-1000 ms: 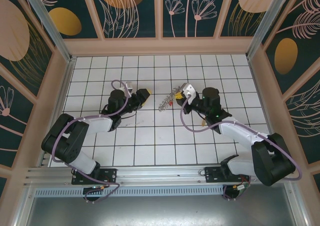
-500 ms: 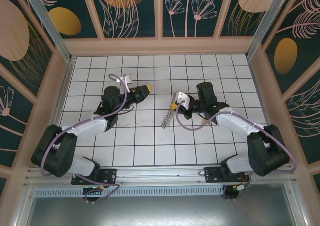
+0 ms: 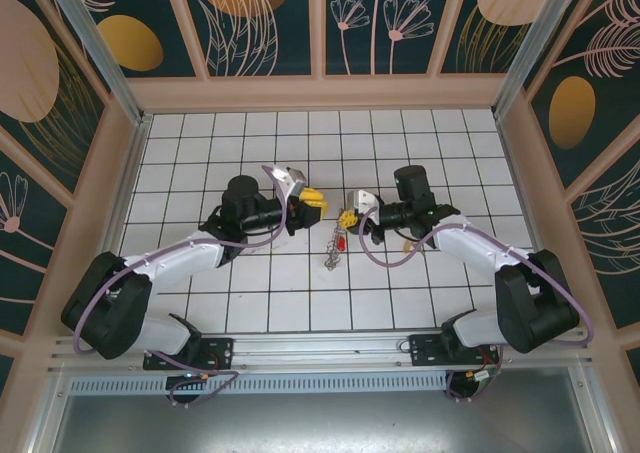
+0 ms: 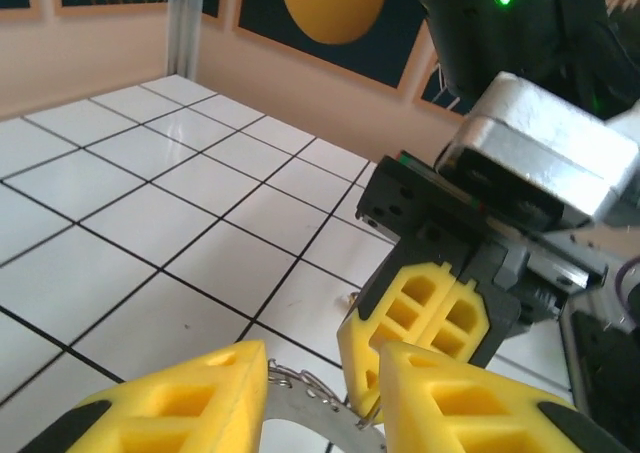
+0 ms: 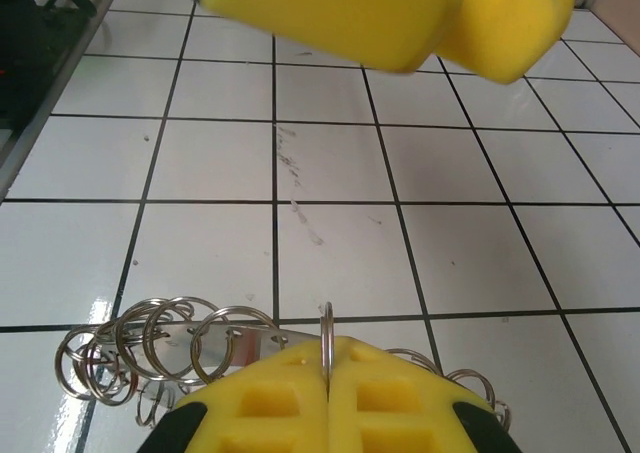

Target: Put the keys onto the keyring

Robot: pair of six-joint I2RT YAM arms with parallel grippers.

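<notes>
Our right gripper pinches the keyring; our left gripper moves in toward it, fingers spread.

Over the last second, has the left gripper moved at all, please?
Yes. The left gripper has shifted right across the floor tiles, closing on the right gripper, which holds the keyring.

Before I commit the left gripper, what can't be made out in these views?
the keys: top view, a red speck against the keyring, too small to tell whether threaded.
the left gripper: left wrist view, fingers cut by the bottom edge; contact with the keyring between them unclear.
the keyring's clamped stretch: right wrist view, hidden behind the right gripper.
the left gripper: right wrist view, blurred, cut by the top edge.
</notes>
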